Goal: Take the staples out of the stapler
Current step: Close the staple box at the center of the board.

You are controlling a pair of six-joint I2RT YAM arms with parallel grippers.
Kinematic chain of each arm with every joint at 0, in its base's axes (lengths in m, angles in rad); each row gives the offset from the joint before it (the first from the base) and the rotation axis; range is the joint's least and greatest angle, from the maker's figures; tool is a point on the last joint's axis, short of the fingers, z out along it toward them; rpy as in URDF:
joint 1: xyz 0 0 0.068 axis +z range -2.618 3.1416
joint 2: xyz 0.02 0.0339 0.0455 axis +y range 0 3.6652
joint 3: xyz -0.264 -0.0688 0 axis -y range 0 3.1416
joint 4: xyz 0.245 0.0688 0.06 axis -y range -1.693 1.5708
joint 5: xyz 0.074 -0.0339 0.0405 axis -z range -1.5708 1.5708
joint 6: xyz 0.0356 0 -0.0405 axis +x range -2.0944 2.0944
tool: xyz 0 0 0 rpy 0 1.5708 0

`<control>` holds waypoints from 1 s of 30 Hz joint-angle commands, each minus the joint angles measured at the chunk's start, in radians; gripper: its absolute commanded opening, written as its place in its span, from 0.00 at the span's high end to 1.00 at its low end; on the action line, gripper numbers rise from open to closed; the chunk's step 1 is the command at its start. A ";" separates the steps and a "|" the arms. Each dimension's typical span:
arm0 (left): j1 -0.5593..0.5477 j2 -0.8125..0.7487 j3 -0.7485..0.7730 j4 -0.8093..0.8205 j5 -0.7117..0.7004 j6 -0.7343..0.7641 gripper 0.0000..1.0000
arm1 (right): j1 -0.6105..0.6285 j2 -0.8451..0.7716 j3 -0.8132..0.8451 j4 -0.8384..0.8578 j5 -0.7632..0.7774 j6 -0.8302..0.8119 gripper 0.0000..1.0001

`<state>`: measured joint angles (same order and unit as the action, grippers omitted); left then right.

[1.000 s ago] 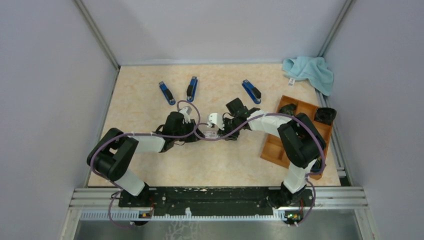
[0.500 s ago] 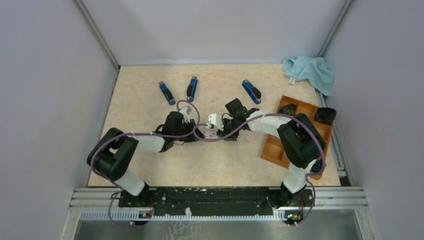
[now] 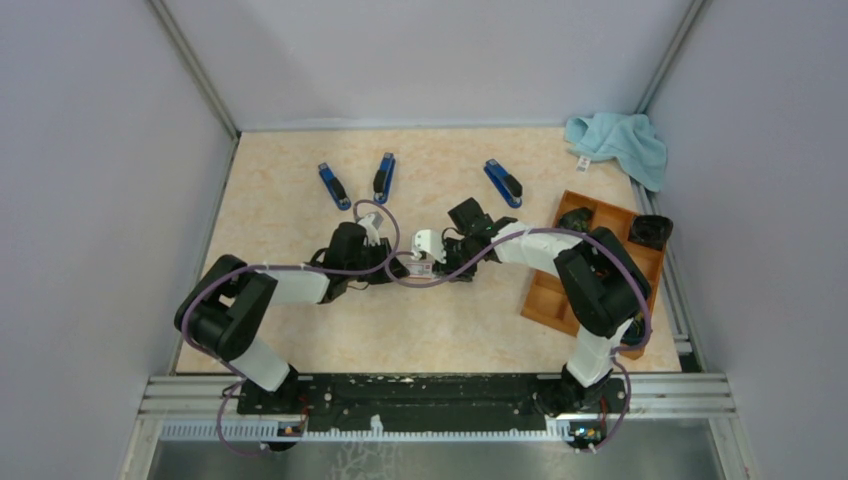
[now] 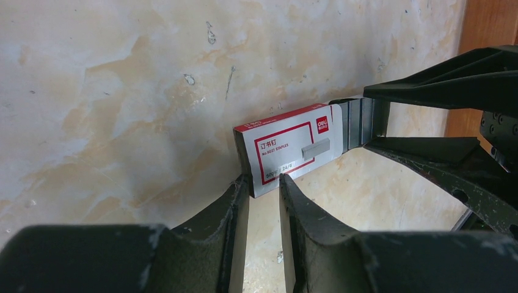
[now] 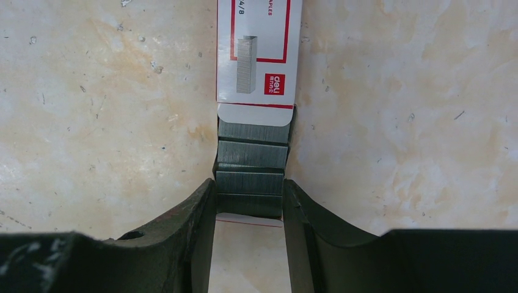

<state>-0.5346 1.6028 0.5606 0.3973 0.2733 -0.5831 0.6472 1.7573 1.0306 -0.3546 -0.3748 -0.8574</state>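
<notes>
Both arms meet over the middle of the beige marbled tabletop (image 3: 300,230). My left gripper (image 4: 264,185) is partly open around a near corner of the small white cardboard box with a red-framed label (image 4: 287,149). I cannot tell whether the box rests on the table or is lifted just clear. The sleeve is open at the end facing my right arm. Contents: short grey metallic strips of joined staples (image 5: 250,162), packed in several blocks end to end. They are drawn partly out past the white end flap, and whatever remains inside the sleeve is hidden. My right gripper (image 5: 249,194) is closed on the exposed staples, one finger against each long side of the stack. I cannot tell whether a card wall sits between pad and metal. In the left wrist view the staples show as a grey block just beyond the box's end. Three blue-and-black staplers (image 3: 334,186), (image 3: 384,177), (image 3: 504,183) lie apart on the far half of the table, well away from both grippers. A brown wooden compartment tray (image 3: 548,290) sits at the right edge. It has a dark object (image 3: 575,217) in a far compartment and a black item (image 3: 651,231) at its far right corner, both too small to identify. My right arm hides most other compartments. A pale blue cloth (image 3: 620,140) lies crumpled in the far right corner.
</notes>
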 commanded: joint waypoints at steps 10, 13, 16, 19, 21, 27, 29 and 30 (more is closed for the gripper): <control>-0.004 0.046 0.022 -0.031 0.033 0.029 0.69 | 0.052 0.031 -0.003 -0.039 -0.041 -0.039 0.65; -0.004 0.050 0.023 -0.028 0.041 0.034 0.69 | 0.054 0.036 0.002 -0.041 -0.042 -0.035 0.65; -0.004 0.056 0.026 -0.026 0.047 0.035 0.69 | 0.054 0.040 0.005 -0.042 -0.048 -0.033 0.66; -0.004 0.060 0.027 -0.025 0.051 0.036 0.69 | 0.054 0.044 0.011 -0.045 -0.052 -0.026 0.65; -0.004 0.059 0.027 -0.026 0.050 0.034 0.69 | 0.054 0.048 0.014 -0.046 -0.058 -0.021 0.65; -0.004 0.059 0.028 -0.053 0.038 0.024 0.70 | 0.053 0.046 0.019 -0.049 -0.074 -0.011 0.65; -0.004 0.056 0.028 -0.063 0.036 0.022 0.70 | 0.053 0.045 0.020 -0.059 -0.080 -0.023 0.65; -0.004 0.053 0.029 -0.069 0.034 0.021 0.70 | 0.052 0.045 0.019 -0.067 -0.085 -0.034 0.65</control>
<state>-0.5301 1.6253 0.5816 0.3962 0.3008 -0.5659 0.6590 1.7618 1.0428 -0.3714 -0.3649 -0.8753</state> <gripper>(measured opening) 0.302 0.402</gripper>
